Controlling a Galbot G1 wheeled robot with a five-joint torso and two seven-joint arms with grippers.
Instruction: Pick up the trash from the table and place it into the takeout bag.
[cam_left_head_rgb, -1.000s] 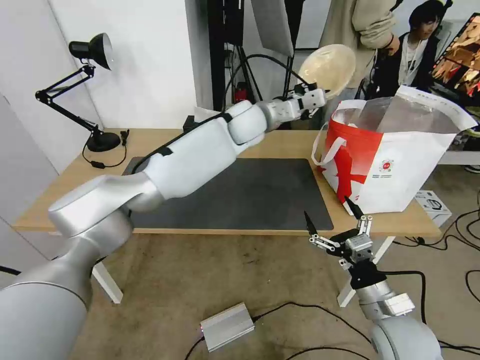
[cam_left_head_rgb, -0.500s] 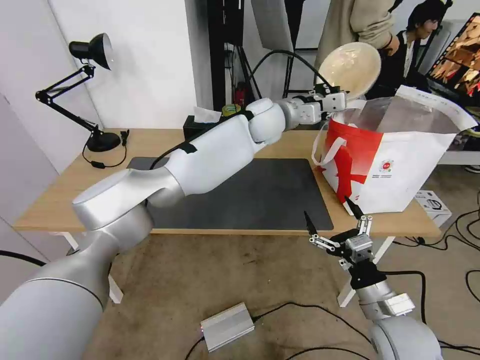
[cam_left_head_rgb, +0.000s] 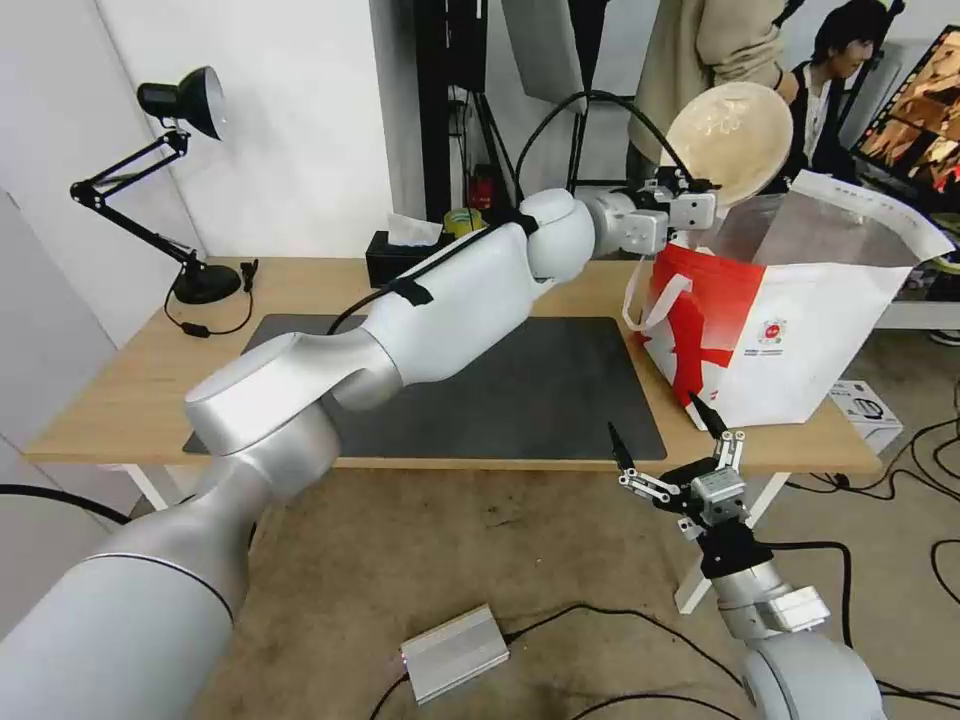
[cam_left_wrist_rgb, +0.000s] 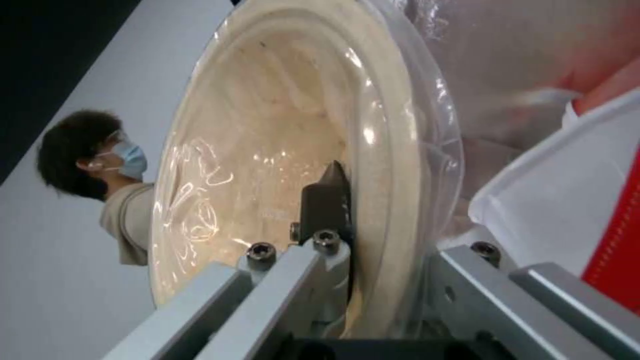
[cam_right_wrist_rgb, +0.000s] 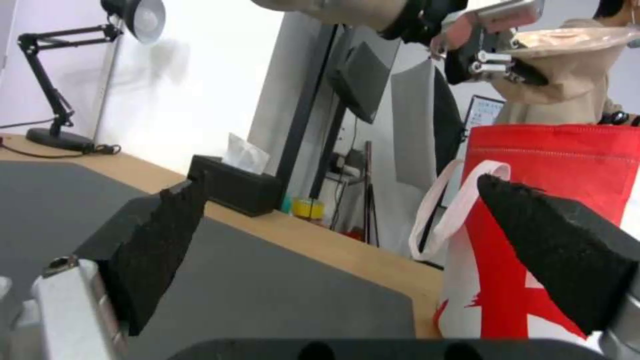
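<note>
we clamp beige bowl (cam_left_head_rgb: 728, 141) rim in left tool (cam_left_head_rgb: 697, 197), above takeout bag (cam_left_head_rgb: 790, 310) mouth; right tool (cam_left_head_rgb: 668, 437) gapes empty above bench (cam_left_head_rgb: 120, 395) level.

No legible text anywhere; small round logo on the takeout bag (cam_left_head_rgb: 771, 331) unreadable.

Bright even light; blurred wrist close-ups

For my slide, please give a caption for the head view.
Left gripper holds the beige bowl above the open takeout bag.
</note>
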